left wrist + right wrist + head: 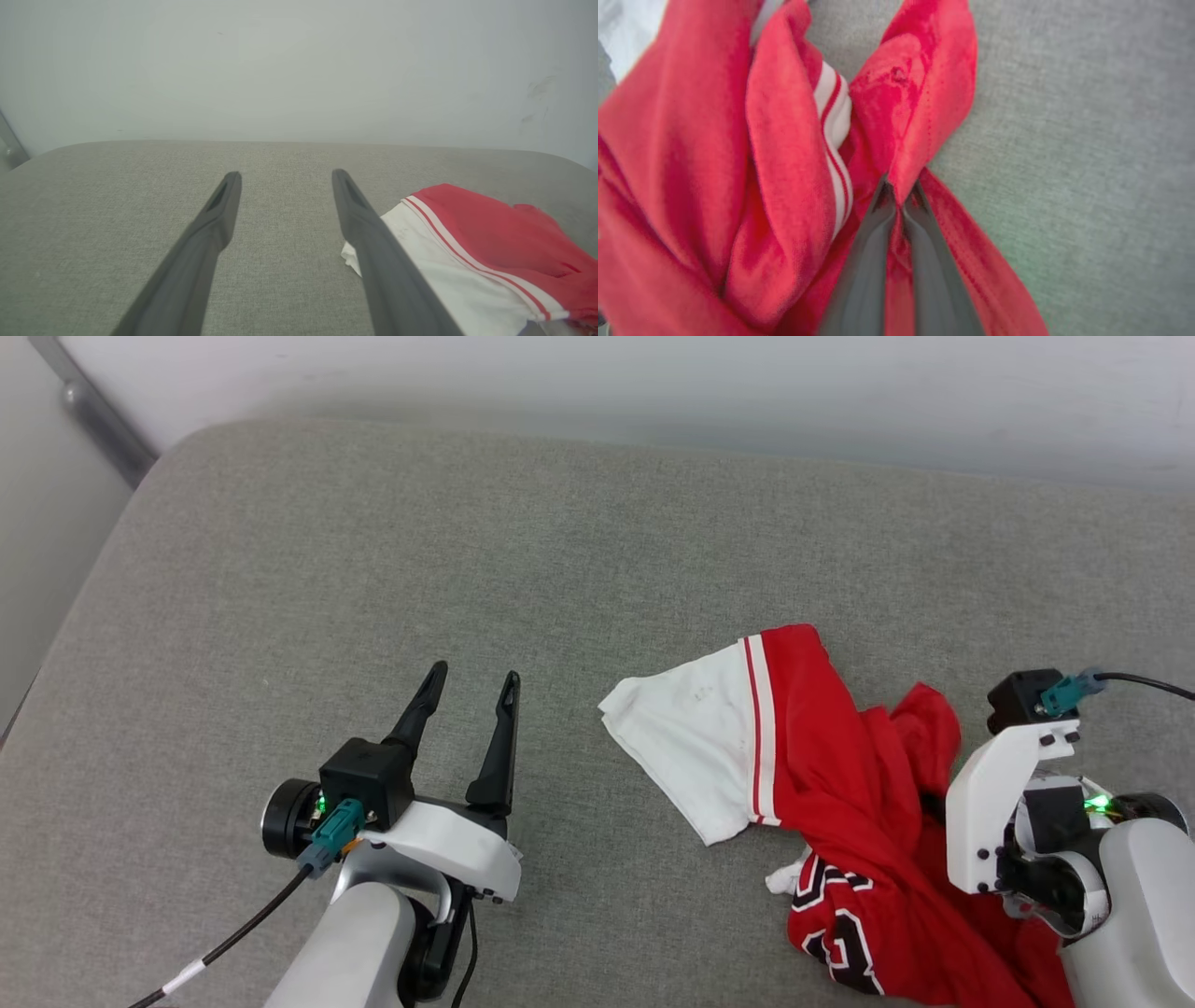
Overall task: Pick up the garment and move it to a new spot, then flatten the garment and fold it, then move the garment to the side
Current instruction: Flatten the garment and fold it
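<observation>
Gripping: the right gripper (900,186) has its two long dark fingers pressed together on a fold of the red jersey-style T-shirt with white short sleeves (784,186); red cloth bunches on both sides of the fingertips.
T-shirt place: crumpled on the grey woven fabric surface (373,569), toward 4 o'clock in the head view (840,784).
White sleeve (691,747): spread flat at 9 o'clock of the heap, edged with red-and-white striped trim (754,728).
Black white-outlined print (840,933): at 6 o'clock of the heap, partly folded under.
Right wrist: its white housing (990,803) stands over the heap's 3 o'clock edge and hides the fingers in the head view.
Left gripper (474,674): open, fingers well apart and holding nothing, at 7 o'clock in the head view, pointing to 12 o'clock.
Left gripper to sleeve: the sleeve lies near, at its 3 o'clock, apart from the fingers.
Pale wall (653,383): at 12 o'clock, beyond the surface's far edge.
</observation>
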Robot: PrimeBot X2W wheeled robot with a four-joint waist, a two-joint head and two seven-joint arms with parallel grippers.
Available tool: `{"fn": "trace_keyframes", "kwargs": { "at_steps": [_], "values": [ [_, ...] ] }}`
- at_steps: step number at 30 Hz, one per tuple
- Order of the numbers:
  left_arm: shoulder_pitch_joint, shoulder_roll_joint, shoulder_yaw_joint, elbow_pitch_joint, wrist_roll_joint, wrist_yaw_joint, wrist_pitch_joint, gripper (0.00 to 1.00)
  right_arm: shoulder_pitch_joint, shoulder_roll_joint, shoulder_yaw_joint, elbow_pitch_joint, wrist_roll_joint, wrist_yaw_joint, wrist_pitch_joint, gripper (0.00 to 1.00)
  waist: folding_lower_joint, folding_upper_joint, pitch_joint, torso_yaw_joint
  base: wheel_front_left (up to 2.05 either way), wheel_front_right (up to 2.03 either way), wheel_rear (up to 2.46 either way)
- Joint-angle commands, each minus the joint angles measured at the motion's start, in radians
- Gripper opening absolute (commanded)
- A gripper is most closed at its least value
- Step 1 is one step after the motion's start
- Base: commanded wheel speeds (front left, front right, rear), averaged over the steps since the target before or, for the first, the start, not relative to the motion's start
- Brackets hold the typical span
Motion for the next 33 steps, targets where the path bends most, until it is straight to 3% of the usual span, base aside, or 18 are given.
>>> {"fn": "trace_keyframes", "kwargs": {
  "at_steps": [1,6,10,13,18,21,24,25,26,27,33],
  "values": [
    [0.004,-0.003,0.004,0.003,0.005,-0.005,-0.006,1.0,0.004,-0.006,0.002,-0.008,0.005,-0.001,-0.016,0.0,-0.0001,0.0,-0.01,-0.006,0.0,0.0,0.0],
    [0.029,0.0,0.014,0.009,0.006,-0.003,-0.005,1.0,-0.032,-0.044,-0.02,-0.103,-0.002,-0.001,-0.142,0.0,-0.0001,0.0,-0.051,-0.03,0.0,0.0,0.0],
    [0.048,0.004,0.017,0.007,0.007,-0.004,-0.005,1.0,-0.013,-0.047,-0.116,-0.201,-0.031,-0.001,-0.201,0.0,-0.0001,0.0,-0.077,-0.053,0.0,0.0,0.0],
    [0.062,0.007,0.022,0.006,0.005,0.0,-0.005,1.0,0.062,-0.013,-0.232,-0.272,-0.058,-0.001,-0.212,0.0,-0.0001,0.0,-0.092,-0.07,0.0,0.0,0.0],
    [0.083,0.014,0.027,0.003,0.001,0.004,-0.005,1.0,0.211,0.1,-0.471,-0.358,-0.084,-0.001,-0.212,0.0,-0.0001,0.0,-0.11,-0.1,0.0,0.0,0.0],
    [0.089,0.018,0.029,0.003,-0.004,0.007,-0.005,1.0,0.301,0.146,-0.586,-0.346,-0.068,-0.001,-0.217,0.0,-0.0001,0.0,-0.116,-0.114,0.0,0.0,0.0],
    [0.1,0.023,0.033,0.002,-0.008,0.011,-0.004,1.0,0.378,0.158,-0.639,-0.276,-0.052,-0.001,-0.26,0.01,-0.0001,0.0,-0.121,-0.125,0.0,0.0,0.0],
    [0.103,0.025,0.033,0.002,-0.009,0.012,-0.002,1.0,0.395,0.159,-0.638,-0.232,-0.022,-0.001,-0.279,0.33,-0.0001,0.0,-0.124,-0.129,0.0,0.0,0.0],
    [0.106,0.026,0.036,0.002,-0.01,0.014,-0.001,1.0,0.407,0.159,-0.631,-0.195,-0.003,-0.001,-0.302,0.42,-0.0001,0.0,-0.126,-0.133,0.0,0.0,0.0],
    [0.108,0.028,0.037,0.0,-0.012,0.017,0.0,1.0,0.415,0.157,-0.622,-0.17,-0.001,-0.001,-0.338,1.0,-0.0001,0.0,-0.127,-0.137,0.0,0.0,0.0],
    [0.133,0.043,0.044,-0.006,-0.022,0.028,0.014,1.0,0.359,0.156,-0.566,-0.133,-0.008,-0.001,-0.623,1.0,-0.0001,0.0,-0.147,-0.156,0.0,0.0,0.0]
  ]
}}
